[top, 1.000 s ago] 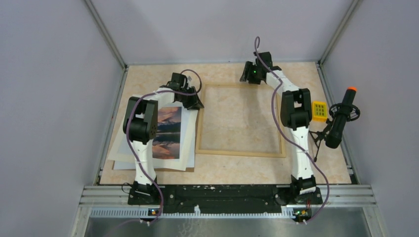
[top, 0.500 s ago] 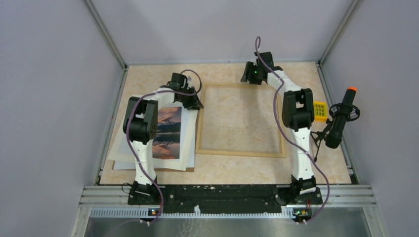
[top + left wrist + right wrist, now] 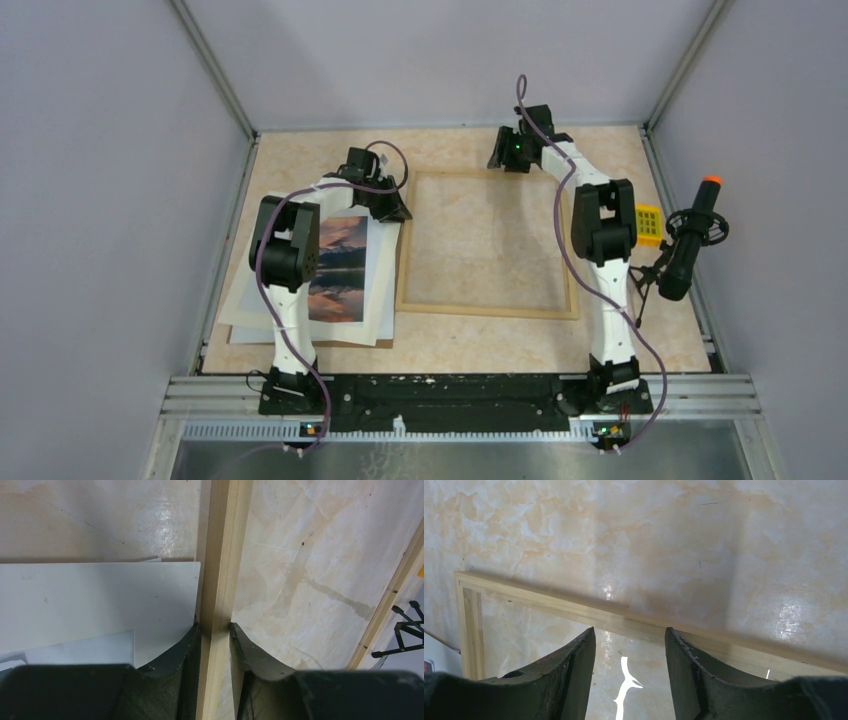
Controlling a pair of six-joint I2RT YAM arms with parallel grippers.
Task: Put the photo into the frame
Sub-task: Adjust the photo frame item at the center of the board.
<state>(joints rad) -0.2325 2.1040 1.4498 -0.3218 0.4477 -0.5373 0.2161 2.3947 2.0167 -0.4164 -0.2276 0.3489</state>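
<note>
The light wood frame (image 3: 487,310) lies flat in the middle of the table. My left gripper (image 3: 395,208) is shut on the frame's left rail (image 3: 220,580) near its far corner; one finger (image 3: 180,650) is on each side of the rail. The photo (image 3: 338,268), orange-pink and dark blue, lies on white sheets left of the frame, partly under my left arm. My right gripper (image 3: 503,155) is open and empty just above the frame's far rail (image 3: 624,622), near its middle.
A white mat (image 3: 100,600) butts against the frame's left rail, with a brown backing board (image 3: 300,338) beneath the stack. A yellow block (image 3: 647,222) and a black tool with an orange tip (image 3: 690,240) sit at the right edge. Grey walls enclose the table.
</note>
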